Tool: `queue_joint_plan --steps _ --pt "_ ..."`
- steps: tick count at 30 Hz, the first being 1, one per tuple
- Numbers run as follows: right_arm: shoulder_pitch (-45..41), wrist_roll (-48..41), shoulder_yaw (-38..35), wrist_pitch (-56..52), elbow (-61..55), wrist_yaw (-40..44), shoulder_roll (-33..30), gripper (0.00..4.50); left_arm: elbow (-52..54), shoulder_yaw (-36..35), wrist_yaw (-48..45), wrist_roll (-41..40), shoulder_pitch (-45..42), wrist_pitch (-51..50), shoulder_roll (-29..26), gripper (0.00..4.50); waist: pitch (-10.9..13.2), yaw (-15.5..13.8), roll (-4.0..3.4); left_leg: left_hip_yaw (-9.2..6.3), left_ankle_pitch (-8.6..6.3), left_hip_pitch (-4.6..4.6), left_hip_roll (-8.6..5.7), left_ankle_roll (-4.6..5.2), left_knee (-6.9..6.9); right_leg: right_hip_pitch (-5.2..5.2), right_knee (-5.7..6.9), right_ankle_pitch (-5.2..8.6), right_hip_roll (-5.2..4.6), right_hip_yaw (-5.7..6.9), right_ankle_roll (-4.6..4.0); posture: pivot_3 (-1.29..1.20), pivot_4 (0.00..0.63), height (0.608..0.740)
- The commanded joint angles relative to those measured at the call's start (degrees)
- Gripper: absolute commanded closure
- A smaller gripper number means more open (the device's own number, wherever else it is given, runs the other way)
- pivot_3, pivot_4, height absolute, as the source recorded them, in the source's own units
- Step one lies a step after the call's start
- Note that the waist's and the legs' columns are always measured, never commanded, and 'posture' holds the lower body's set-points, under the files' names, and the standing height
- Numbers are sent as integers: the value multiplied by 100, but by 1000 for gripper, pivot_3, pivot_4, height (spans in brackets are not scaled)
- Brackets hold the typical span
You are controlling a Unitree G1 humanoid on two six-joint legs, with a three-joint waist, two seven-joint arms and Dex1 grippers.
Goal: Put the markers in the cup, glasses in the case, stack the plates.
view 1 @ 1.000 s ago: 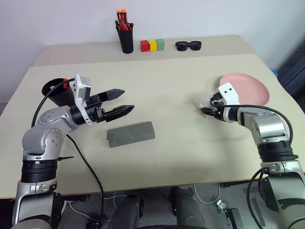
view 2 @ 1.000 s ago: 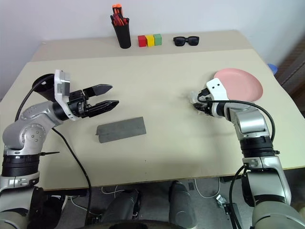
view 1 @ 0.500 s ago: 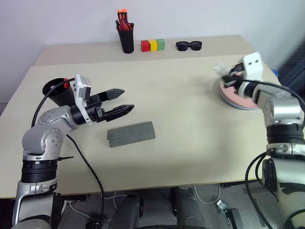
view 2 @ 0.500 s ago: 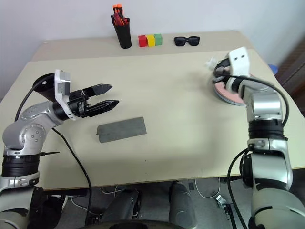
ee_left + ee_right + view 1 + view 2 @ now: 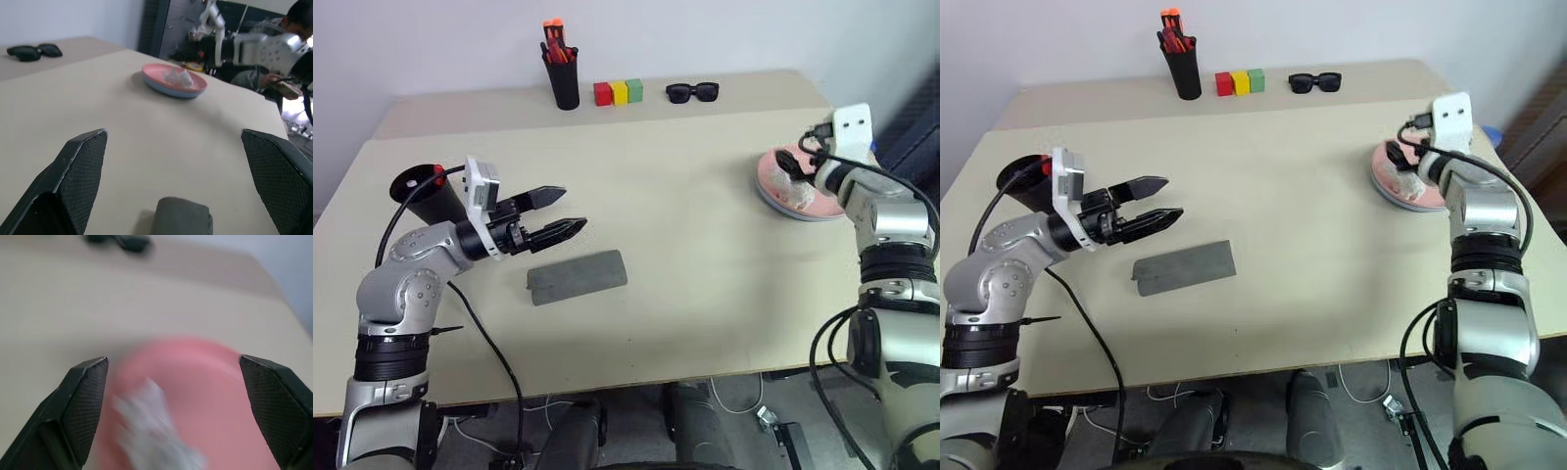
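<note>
the left claw (image 5: 566, 211) hangs above the table (image 5: 685, 294) with its two black fingers spread wide and nothing between them. just below and a little nearer than its tips lies the grey case (image 5: 578, 277), shut and flat on the table. whether the glasses are inside it cannot be told. behind that claw, beside its wrist, stands the black cup (image 5: 423, 192), with a red marker cap (image 5: 437, 175) showing at its rim, so at least one marker seems to be in already; a second marker cannot be made out.

across the table, well apart from the left claw, the right claw (image 5: 171, 382) is held over the plates with its fingers wide apart and empty. right under it the pink plate (image 5: 1427, 193) sits on top of the blue plate (image 5: 166, 91), whose edge peeks out beneath in the left wrist view, so the stacking looks done. a crumpled whitish lump (image 5: 177, 77), maybe plastic wrap or tissue, lies on the pink plate just below the open fingers. what it is stays unclear.

far beyond both claws, by the wall, are a black pen holder (image 5: 562, 83) with orange-red pens, three small blocks (image 5: 618, 92) in red, yellow and green, and chunky black sunglasses (image 5: 691, 92).

as a judgement: plates finished, markers at least partly in the cup, and the glasses step cannot be confirmed with the case closed.
</note>
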State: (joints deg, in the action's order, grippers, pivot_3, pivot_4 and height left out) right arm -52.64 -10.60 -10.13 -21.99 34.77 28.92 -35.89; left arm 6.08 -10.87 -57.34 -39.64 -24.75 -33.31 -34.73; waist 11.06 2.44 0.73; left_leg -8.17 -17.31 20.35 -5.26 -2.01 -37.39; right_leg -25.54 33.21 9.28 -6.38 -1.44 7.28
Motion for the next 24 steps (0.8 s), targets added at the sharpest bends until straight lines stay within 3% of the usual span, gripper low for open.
queue_joint_plan --steps 1,5,9,11,13,18,24 --pt "371 -648 173 -347 -1534 959 130 30 328 -357 -6 -201 176 57 -174 0 0 8 0 -1 0 0 2 0 1 0 0 0 1 0 0 0 150 740" --pt "1040 -1628 202 -592 -2753 1952 456 30 604 -533 45 -296 509 11 -304 0 -1 -4 2 -3 -2 -1 5 3 3 0 -1 0 2 0 0 0 150 740" --pt "1785 -1467 791 -557 -3566 2697 75 30 915 -742 55 -398 990 4 -461 0 0 -53 -1 -4 -5 2 9 8 -6 -1 3 0 -3 0 1 0 150 740" --pt "2059 -1898 762 -778 -3989 3082 -11 30 1010 -858 14 -462 1222 0 -551 0 0 -73 -1 -3 -6 1 7 10 -6 1 3 -1 -5 0 2 0 150 740" --pt "2295 -1771 778 -486 -4258 3210 -150 30 1013 -916 -101 -498 1393 34 -643 0 0 -96 -1 -2 -7 -1 8 11 -6 1 4 -1 -4 0 2 0 150 740" --pt "2872 -2329 483 -963 -4957 3538 -601 30 623 -968 -503 -381 1576 248 -896 0 0 -167 0 1 -6 -5 8 10 -8 4 7 0 -1 0 1 0 150 740" --pt "3296 -2166 400 -803 -5340 3326 -878 30 250 -844 -521 -136 1416 816 -701 0 -1 -183 2 2 -6 -6 8 10 -14 10 4 0 0 1 1 0 150 740"
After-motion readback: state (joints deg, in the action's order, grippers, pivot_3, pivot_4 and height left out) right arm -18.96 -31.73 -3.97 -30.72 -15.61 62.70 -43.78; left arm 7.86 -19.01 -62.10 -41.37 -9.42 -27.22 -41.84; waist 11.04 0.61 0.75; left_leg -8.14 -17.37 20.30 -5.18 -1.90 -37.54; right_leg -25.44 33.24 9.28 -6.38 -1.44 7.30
